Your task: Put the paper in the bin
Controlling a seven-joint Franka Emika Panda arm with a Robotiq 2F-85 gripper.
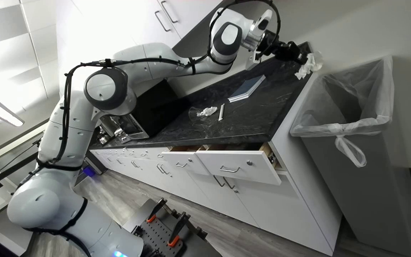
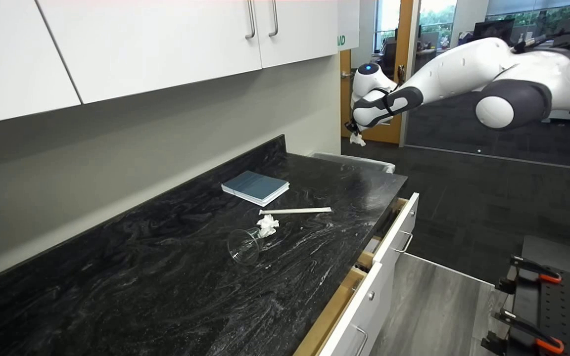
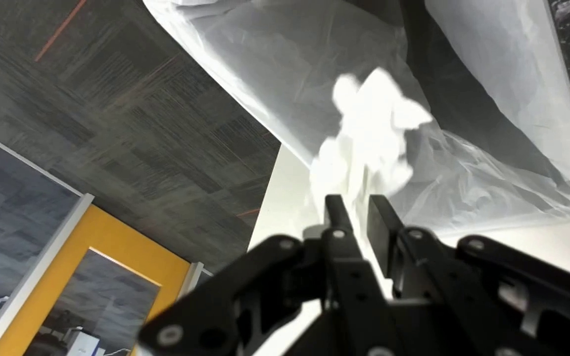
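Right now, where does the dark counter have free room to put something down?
In an exterior view, the foreground counter is bare, bordered by wall, open drawers and tipped cup. Also bare: the far end between blue book, pale stick and bin. Crowded: the middle, around cup, white wad, stick and book; above the bin, the hand holds the paper.

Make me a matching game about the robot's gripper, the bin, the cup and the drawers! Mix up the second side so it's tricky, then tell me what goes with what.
Things:
1. gripper
2. bin
3. cup
4. drawers

Clues:
A. lying on its side
B. pinching white paper
C. pulled open
D. grey, with a bag over its rim

Pairs: 1-B, 2-D, 3-A, 4-C
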